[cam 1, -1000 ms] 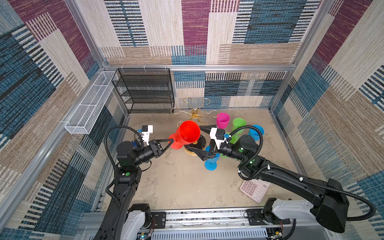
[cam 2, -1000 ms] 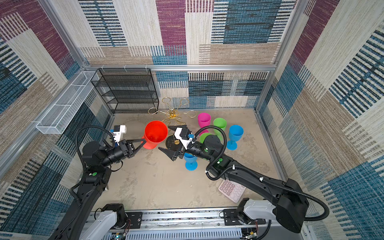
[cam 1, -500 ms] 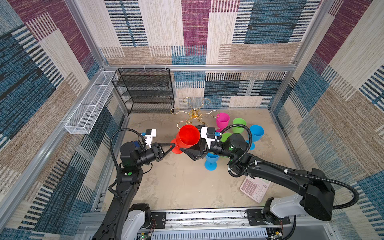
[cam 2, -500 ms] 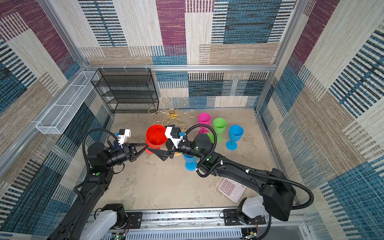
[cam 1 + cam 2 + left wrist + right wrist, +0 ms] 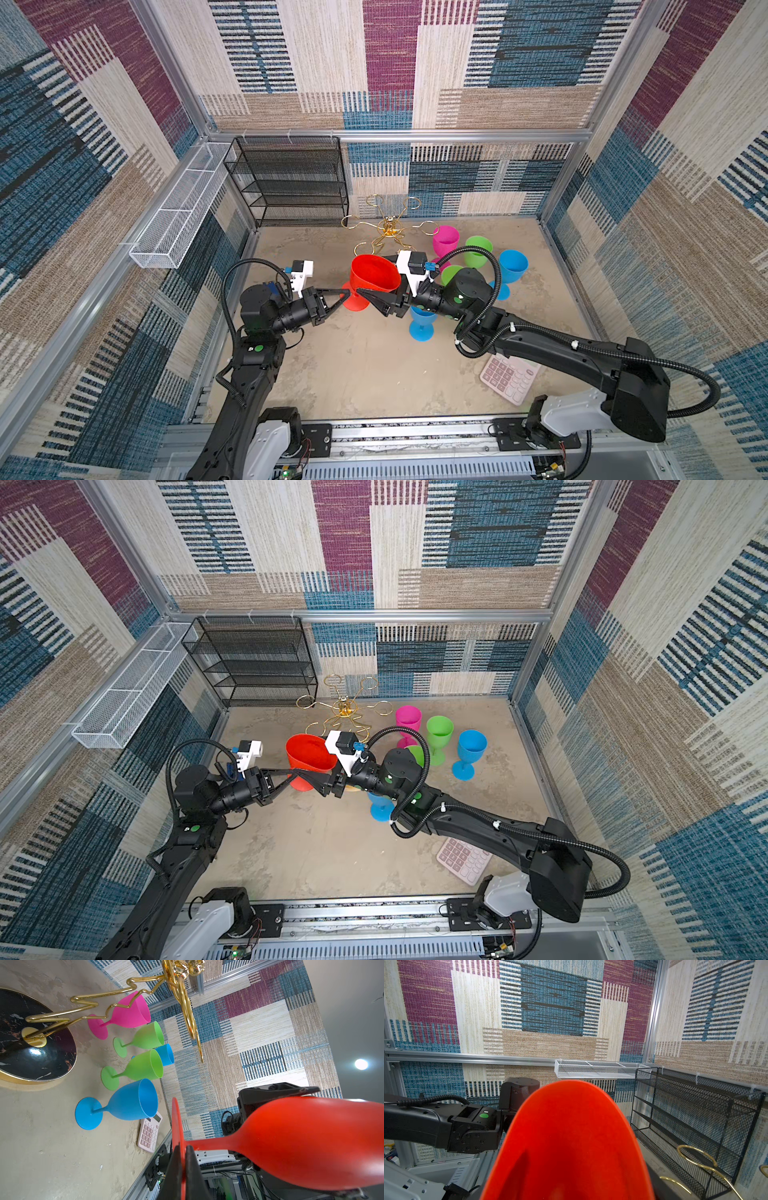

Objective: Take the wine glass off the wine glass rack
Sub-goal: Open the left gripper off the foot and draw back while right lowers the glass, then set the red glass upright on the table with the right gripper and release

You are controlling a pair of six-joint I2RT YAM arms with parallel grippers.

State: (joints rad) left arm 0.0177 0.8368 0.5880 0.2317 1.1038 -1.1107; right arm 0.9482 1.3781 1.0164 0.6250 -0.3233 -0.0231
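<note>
The red wine glass (image 5: 372, 274) (image 5: 309, 752) hangs in the air in front of the gold wine glass rack (image 5: 390, 226) (image 5: 345, 706), clear of its arms, rim up and tilted. My left gripper (image 5: 343, 296) (image 5: 182, 1149) is shut on the edge of its foot. My right gripper (image 5: 376, 286) (image 5: 320, 771) straddles the bowl (image 5: 566, 1147). One black finger (image 5: 276, 1093) lies along the bowl's side. Whether the right jaws press on the bowl does not show. The rack's arms in view carry nothing, and its black base (image 5: 41, 1059) rests on the floor.
Pink (image 5: 446, 241), green (image 5: 478, 251) and blue (image 5: 513, 266) glasses stand right of the rack, with another blue one (image 5: 422, 324) under my right wrist. A pink calculator (image 5: 509, 376) lies front right. A black mesh shelf (image 5: 291, 183) and white basket (image 5: 178, 212) line the back left.
My right gripper has moved left from beside the glass to around its bowl, its jaws narrowing. The left gripper has brought the glass down and nearer, still holding the foot.
</note>
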